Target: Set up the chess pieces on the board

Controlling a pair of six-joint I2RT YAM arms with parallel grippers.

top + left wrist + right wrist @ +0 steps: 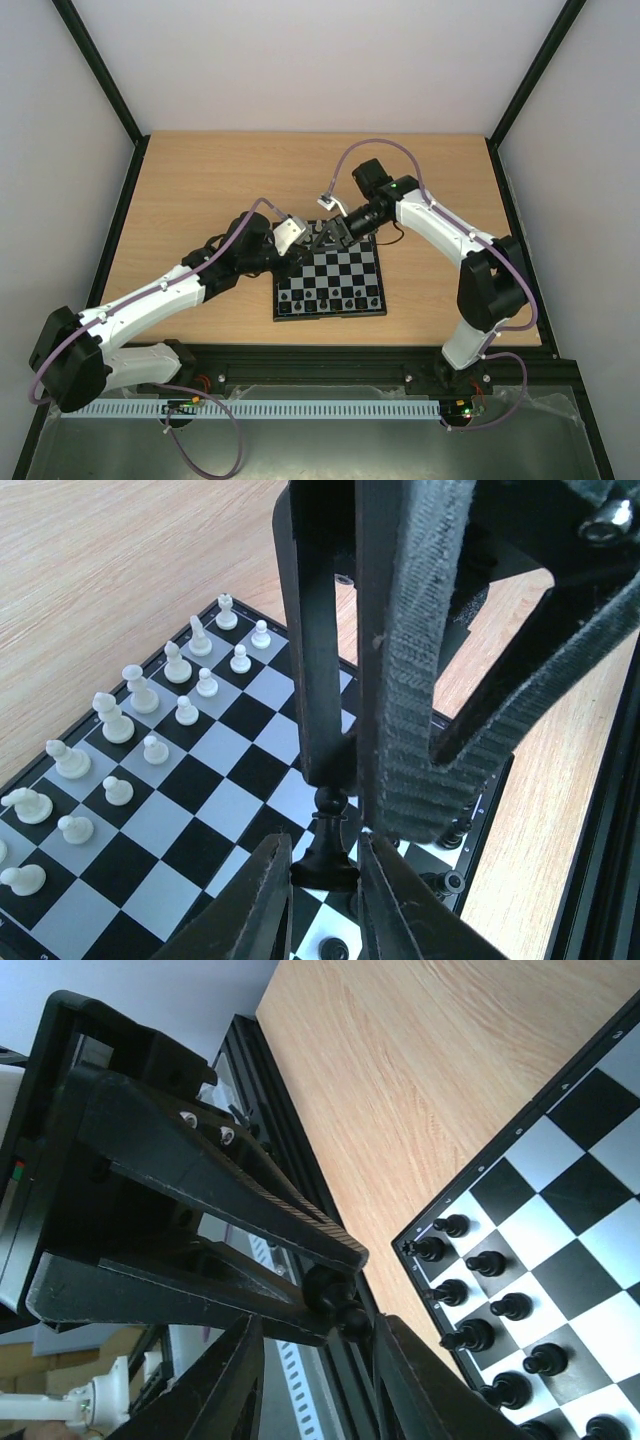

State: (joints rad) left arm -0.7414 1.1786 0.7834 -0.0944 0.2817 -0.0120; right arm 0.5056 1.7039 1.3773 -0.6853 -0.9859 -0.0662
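Over the black ranks of the glossy chequered board (345, 268) on the wood-grain table (200, 190), your left gripper (325, 885) pinches a round-headed black chess piece (326, 842), with your right gripper (318, 1360) parted narrowly, its rough-padded fingers crowding alongside.

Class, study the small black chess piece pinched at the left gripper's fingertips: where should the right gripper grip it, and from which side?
Probably the narrow neck under its round head, from the head end: the small black chess piece is held tipped over and the left gripper clamps its wide base, leaving only the top free for the right gripper.
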